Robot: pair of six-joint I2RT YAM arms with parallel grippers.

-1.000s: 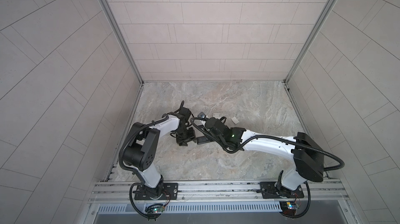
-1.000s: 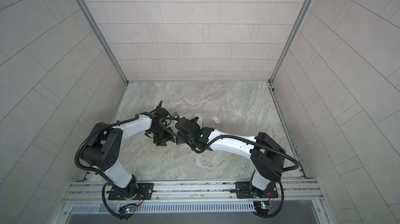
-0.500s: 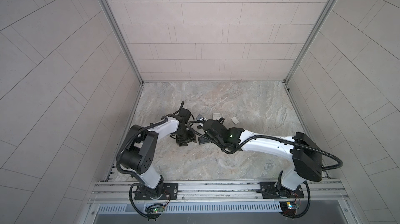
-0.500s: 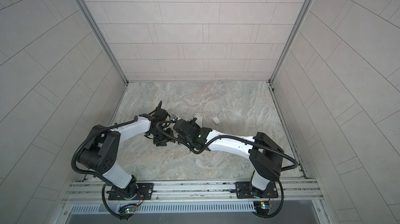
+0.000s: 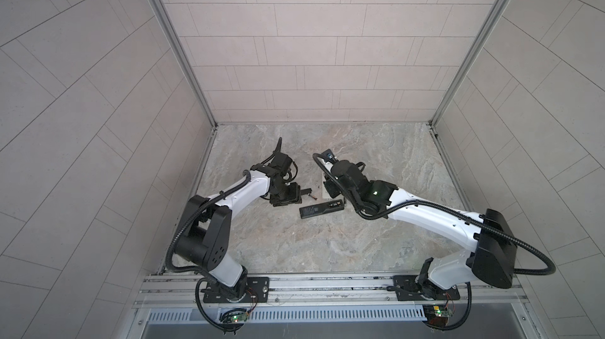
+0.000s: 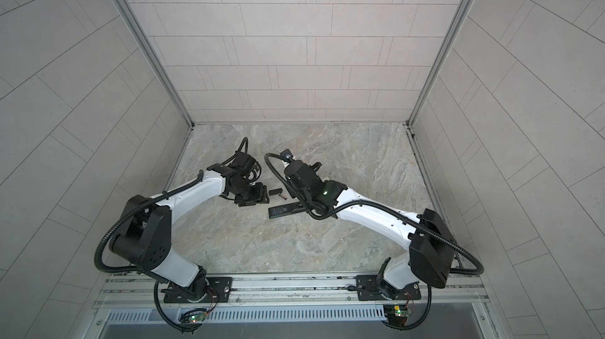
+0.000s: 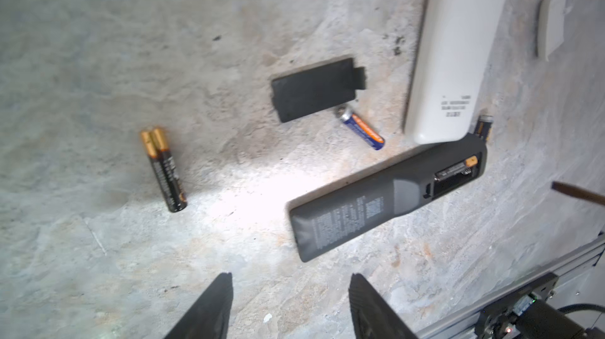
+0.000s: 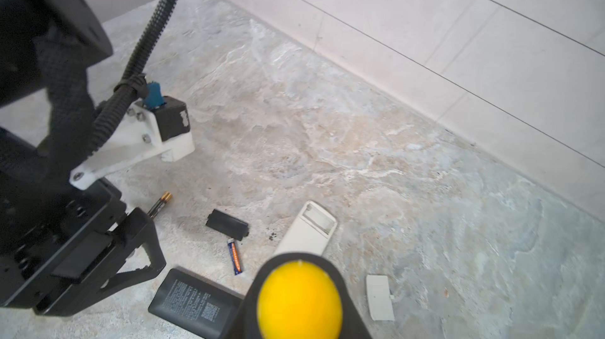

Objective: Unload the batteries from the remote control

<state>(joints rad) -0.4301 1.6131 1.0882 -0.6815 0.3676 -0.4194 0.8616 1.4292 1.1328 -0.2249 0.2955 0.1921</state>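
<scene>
The black remote (image 7: 386,200) lies back up with its compartment (image 7: 455,173) uncovered, and a battery shows inside. Two black batteries (image 7: 163,167) with gold ends lie side by side on the floor, also seen in the right wrist view (image 8: 159,203). Another battery (image 7: 483,126) peeks out behind the remote. My left gripper (image 7: 291,288) hangs open above the floor near the remote's closed end, with nothing between its fingers. My right gripper (image 8: 299,298) is shut on the yellow-ended screwdriver (image 8: 299,298), and the screwdriver tip (image 7: 576,191) points toward the compartment. In both top views the remote (image 5: 322,211) (image 6: 288,210) lies between the grippers.
A white remote (image 7: 455,52) lies against the black one. A black cover (image 7: 314,88), a blue battery (image 7: 360,128) and a white cover (image 8: 379,298) lie loose on the floor. The back wall stands beyond them.
The right arm has drawn back off the black remote, which now shows along its whole length. The left gripper's jaws have spread wider.
</scene>
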